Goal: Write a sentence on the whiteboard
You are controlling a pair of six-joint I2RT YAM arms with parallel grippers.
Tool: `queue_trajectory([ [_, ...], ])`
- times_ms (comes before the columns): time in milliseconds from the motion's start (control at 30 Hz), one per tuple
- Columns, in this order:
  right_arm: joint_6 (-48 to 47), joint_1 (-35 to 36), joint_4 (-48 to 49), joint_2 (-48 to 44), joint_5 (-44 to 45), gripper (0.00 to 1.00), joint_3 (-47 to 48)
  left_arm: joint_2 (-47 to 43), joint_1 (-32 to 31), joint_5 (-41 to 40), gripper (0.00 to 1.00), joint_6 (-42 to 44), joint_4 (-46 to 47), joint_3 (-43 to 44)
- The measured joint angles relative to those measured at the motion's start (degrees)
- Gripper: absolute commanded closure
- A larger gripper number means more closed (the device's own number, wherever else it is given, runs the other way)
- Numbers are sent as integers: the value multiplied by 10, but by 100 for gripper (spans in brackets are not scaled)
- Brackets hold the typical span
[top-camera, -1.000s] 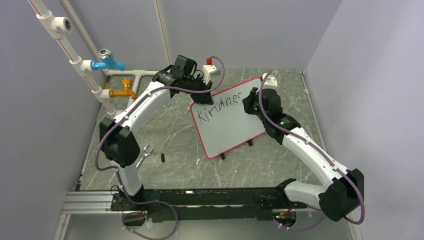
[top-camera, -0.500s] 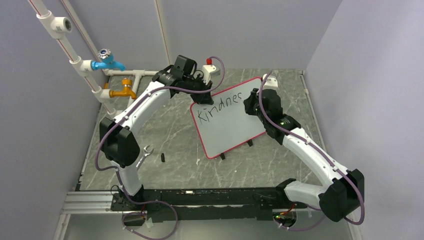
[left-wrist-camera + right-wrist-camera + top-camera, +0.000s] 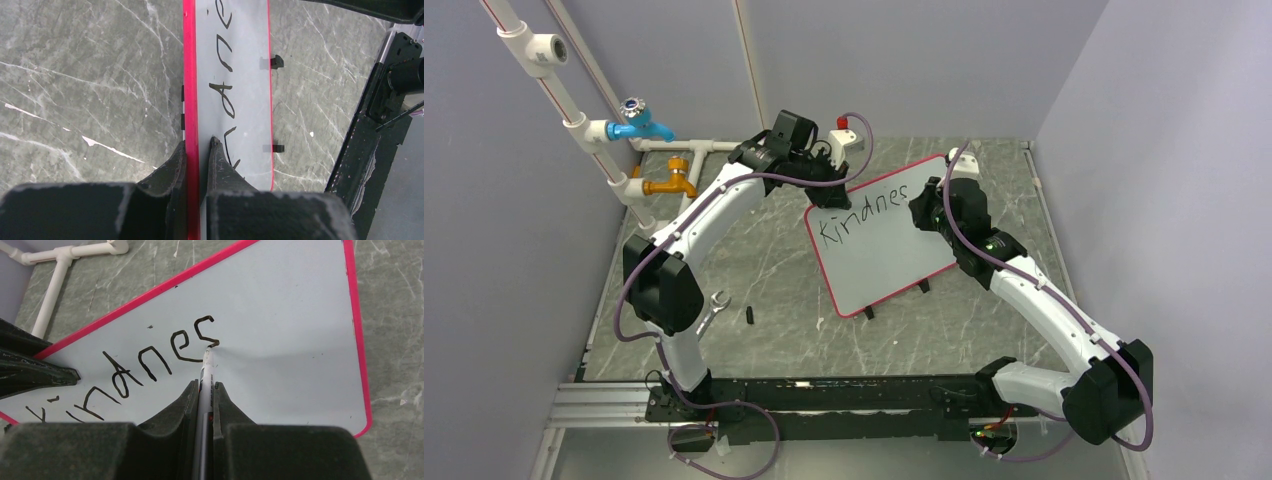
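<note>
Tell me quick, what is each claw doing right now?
Left gripper: shut on the whiteboard rim.
Right gripper: shut on the marker, tip touching the whiteboard.

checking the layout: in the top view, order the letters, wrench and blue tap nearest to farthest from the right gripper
From the right gripper:
1. letters, just left of it on the whiteboard
2. wrench, near left on the table
3. blue tap, far left corner
</note>
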Motion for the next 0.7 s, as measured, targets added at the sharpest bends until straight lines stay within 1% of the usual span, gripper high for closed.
queue_trajectory([
  [233,0,0,0,-4,-8,100,0,0,0,1,100,0,0,0],
  [433,-1,0,0,-35,-8,100,0,0,0,3,100,0,0,0],
  [533,-3,-1,2,-49,2,100,1,0,0,3,100,0,0,0],
  [700,-5,-13,3,-42,23,100,7,0,0,3,100,0,0,0],
])
